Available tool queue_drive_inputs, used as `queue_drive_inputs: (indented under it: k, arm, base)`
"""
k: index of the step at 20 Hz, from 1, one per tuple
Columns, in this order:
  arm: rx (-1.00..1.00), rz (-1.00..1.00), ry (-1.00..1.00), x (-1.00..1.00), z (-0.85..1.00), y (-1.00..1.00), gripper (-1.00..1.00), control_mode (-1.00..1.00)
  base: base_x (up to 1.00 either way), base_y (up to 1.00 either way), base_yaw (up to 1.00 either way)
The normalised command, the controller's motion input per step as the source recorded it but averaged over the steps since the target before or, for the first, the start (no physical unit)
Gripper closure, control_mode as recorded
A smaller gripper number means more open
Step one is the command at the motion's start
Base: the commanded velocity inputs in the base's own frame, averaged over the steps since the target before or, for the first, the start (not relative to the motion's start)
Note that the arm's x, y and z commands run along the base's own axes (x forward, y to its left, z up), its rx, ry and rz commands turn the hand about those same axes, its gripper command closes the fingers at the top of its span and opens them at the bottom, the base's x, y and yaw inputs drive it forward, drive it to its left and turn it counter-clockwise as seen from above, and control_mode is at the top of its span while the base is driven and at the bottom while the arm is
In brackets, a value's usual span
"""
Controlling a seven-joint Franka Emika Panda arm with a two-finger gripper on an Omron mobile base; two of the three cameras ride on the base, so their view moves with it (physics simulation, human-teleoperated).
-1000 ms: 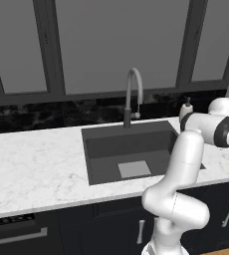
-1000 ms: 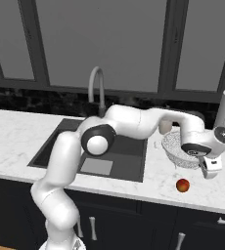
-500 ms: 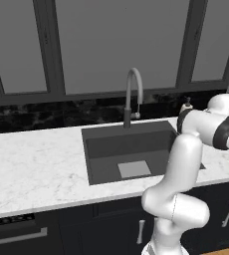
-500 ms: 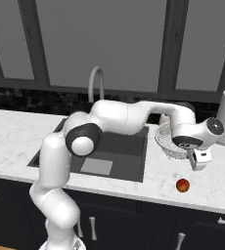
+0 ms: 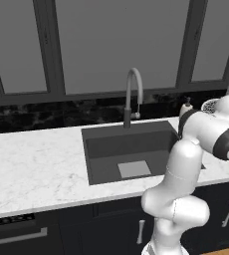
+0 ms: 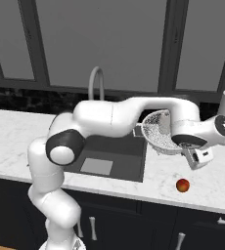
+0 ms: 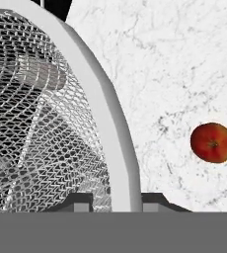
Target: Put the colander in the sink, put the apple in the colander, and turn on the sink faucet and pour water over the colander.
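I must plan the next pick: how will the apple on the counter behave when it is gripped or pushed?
The apple is round and lies free on flat marble counter, so a push would probably roll it. Its skin looks smooth, so narrow jaws might slip off-centre. Being small, it is likely light.

You've got the sink [image 6: 134,155] set in the counter [image 6: 16,141], with the sink faucet [image 5: 132,94] at its back edge. The colander [image 6: 158,132] is tilted above the counter, just right of the sink's right edge. The apple [image 6: 183,185] lies on the counter near the front edge, in front of the colander, apart from it. A soap bottle [image 5: 186,107] stands to the right of the sink's right back corner.
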Motion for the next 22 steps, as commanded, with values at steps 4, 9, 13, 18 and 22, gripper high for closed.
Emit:
queue_drive_inputs:
  k: [4,9,13,18,22]
  arm:
    - [0.00,0.15,0.28,-0.19,0.07,1.00,1.00,-1.00]
    - [0.00,0.09,0.10,0.02,0.00,0.92,1.00,-1.00]
    - [0.00,0.10,0.01,0.44,-0.06,0.94,1.00,-1.00]
    - [0.00,0.13,0.00,0.47,-0.30,0.86,1.00,-1.00]
    - [0.00,0.16,0.03,0.21,-0.33,0.48,1.00,-1.00]
  base:
    - [0.00,0.00,0.00]
    - [0.00,0.00,0.00]
    - [0.00,0.00,0.00]
    - [0.00,0.00,0.00]
    - [0.00,0.00,0.00]
